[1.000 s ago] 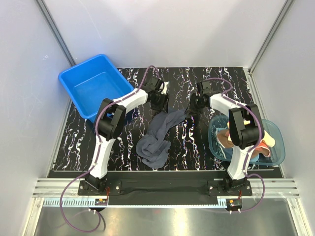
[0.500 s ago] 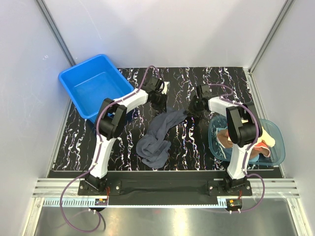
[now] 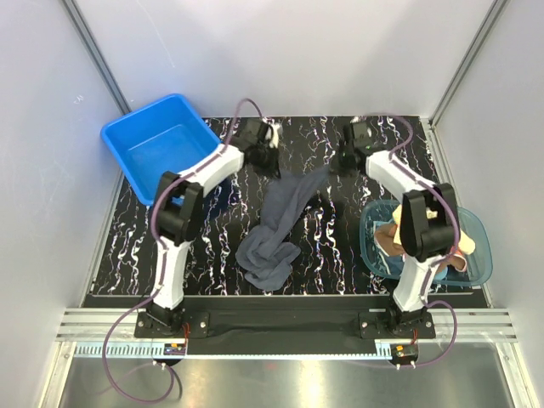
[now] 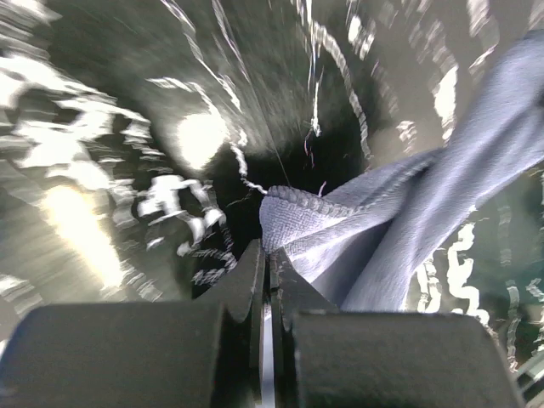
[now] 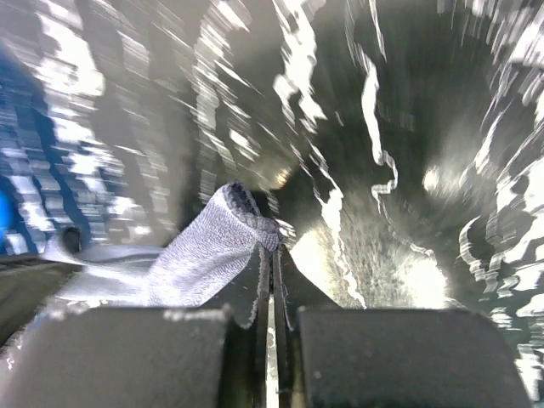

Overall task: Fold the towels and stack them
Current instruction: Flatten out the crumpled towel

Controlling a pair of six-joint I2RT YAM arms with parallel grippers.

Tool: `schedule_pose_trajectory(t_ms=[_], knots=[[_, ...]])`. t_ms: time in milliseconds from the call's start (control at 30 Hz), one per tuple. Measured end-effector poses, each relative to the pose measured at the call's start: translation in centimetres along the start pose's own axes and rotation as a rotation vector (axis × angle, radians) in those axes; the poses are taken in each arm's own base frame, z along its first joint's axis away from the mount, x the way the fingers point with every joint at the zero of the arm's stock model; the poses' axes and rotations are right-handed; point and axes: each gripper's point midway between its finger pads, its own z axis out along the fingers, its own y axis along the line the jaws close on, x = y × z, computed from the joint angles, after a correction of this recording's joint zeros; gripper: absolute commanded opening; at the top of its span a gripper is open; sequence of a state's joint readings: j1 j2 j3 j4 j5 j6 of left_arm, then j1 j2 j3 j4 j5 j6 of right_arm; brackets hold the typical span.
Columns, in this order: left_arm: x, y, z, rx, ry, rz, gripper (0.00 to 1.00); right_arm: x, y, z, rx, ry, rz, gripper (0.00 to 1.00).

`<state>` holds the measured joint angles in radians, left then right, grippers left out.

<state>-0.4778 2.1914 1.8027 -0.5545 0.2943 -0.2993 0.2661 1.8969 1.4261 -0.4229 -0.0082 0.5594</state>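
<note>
The grey towel [image 3: 276, 217] is lying on the marbled table [image 3: 340, 246] between the 2 arms, near the middle. Its near end is bunching into a crumpled heap a little ahead of the arm bases. Its far end is fanning out toward the back of the table and ending in 2 corners.

The left gripper [image 4: 268, 255] is pinching 1 of those corners. Its jaws are pressing fully together, with the hemmed edge caught at the tips and the rest of the cloth twisting away to the right in the left wrist view. The right gripper [image 5: 272, 253] is clamping the other corner, its jaws likewise squeezed tight, and a fold of the weave is poking up just left of the tips. In both wrist views the table behind is showing partly blurred.

From above, the 2 grippers are sitting apart at the far side of the table, and the towel's far edge is running between them.

A brown towel [image 3: 388, 239] and a pale towel [image 3: 459, 252] are sitting in the teal bowl [image 3: 476, 223] at the right, partly hidden by the right arm. The blue tub [image 3: 153, 144] is standing at the back left, overhanging the table's corner.
</note>
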Motion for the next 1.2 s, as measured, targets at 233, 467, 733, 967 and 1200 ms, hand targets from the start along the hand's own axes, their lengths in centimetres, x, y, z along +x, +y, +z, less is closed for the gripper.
schedule_pose_trajectory(t_ms=[233,467,733,967,1200], knots=[[-7.9,-3.9,-13.2,0.047,-0.309,0.048,0.00,-7.4,4.4,-10.7,-0.148,-0.275,-0.180,0.06],[-9.2,-7.6,-21.8,0.113,-0.473,0.088,0.00,-6.9,6.0,-18.1,-0.354,-0.447,-0.306,0.03],[-4.4,-5.0,-17.9,0.066,-0.330,0.029,0.00,-2.6,4.9,-14.7,-0.400,-0.332,-0.324,0.00],[-4.8,-4.4,-19.3,0.007,-0.346,0.045,0.00,-5.4,5.0,-16.8,-0.324,-0.382,-0.338,0.00],[-10.0,-10.2,-33.4,0.094,-0.709,0.166,0.00,-12.7,9.4,-33.6,-0.455,-0.792,-0.394,0.00]])
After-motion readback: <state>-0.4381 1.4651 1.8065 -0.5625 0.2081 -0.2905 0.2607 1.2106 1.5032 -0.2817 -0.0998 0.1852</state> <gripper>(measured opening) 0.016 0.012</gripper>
